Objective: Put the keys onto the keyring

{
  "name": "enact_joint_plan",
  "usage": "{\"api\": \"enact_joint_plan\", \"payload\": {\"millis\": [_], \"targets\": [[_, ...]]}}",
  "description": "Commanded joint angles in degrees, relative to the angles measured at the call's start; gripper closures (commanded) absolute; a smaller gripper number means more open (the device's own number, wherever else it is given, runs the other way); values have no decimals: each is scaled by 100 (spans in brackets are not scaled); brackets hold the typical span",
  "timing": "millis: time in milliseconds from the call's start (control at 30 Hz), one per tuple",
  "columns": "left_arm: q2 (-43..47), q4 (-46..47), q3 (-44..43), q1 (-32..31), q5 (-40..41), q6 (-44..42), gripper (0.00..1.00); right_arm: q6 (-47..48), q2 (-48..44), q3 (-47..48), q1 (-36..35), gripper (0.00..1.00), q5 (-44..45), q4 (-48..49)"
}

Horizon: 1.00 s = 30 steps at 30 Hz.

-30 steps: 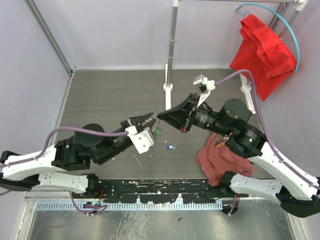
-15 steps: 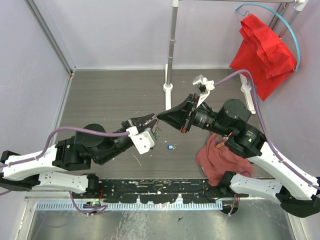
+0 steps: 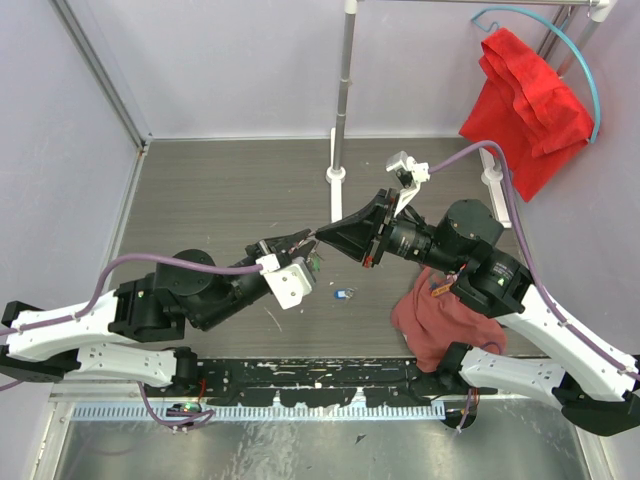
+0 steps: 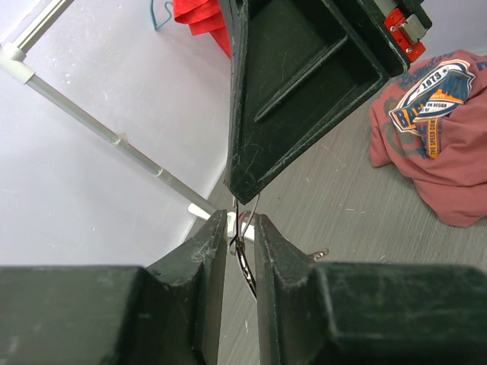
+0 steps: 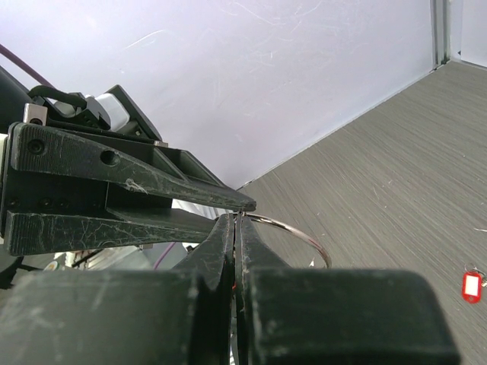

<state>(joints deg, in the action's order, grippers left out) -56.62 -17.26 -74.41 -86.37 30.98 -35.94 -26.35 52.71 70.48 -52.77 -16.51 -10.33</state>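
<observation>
Our right fingers [image 5: 217, 258] clamp the keyring [image 5: 301, 231] and our left fingers are closing on it. We should spread it gently, with the blue key [image 3: 344, 294] at its 5 o'clock.

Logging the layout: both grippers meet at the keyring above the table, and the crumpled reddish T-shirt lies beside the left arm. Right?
No. The top view shows the T-shirt beside the right arm, not the left. The rest stands: the left gripper and right gripper meet at the keyring above the table.

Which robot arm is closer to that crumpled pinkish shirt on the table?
Right. The right arm passes directly over the shirt, while the left arm lies well away on its left. The left gripper and right gripper meet at the keyring, farther left.
</observation>
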Motion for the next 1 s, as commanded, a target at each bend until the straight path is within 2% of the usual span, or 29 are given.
{"api": "enact_joint_plan", "payload": {"millis": [0, 400, 567, 633, 833, 967], "targets": [[59, 226, 94, -29, 20, 75, 74, -94, -148, 83, -22, 99, 30, 493], [34, 233, 65, -25, 46, 34, 87, -92, -142, 96, -22, 99, 6, 503], [39, 228, 62, -27, 89, 17, 100, -81, -130, 103, -23, 99, 8, 496], [47, 226, 65, -28, 100, 8, 100, -67, -130, 114, -22, 100, 8, 483], [84, 287, 100, -22, 135, -48, 85, -76, -137, 130, -22, 99, 8, 479], [105, 296, 116, -29, 160, -57, 80, -68, -143, 131, -22, 100, 16, 465]]}}
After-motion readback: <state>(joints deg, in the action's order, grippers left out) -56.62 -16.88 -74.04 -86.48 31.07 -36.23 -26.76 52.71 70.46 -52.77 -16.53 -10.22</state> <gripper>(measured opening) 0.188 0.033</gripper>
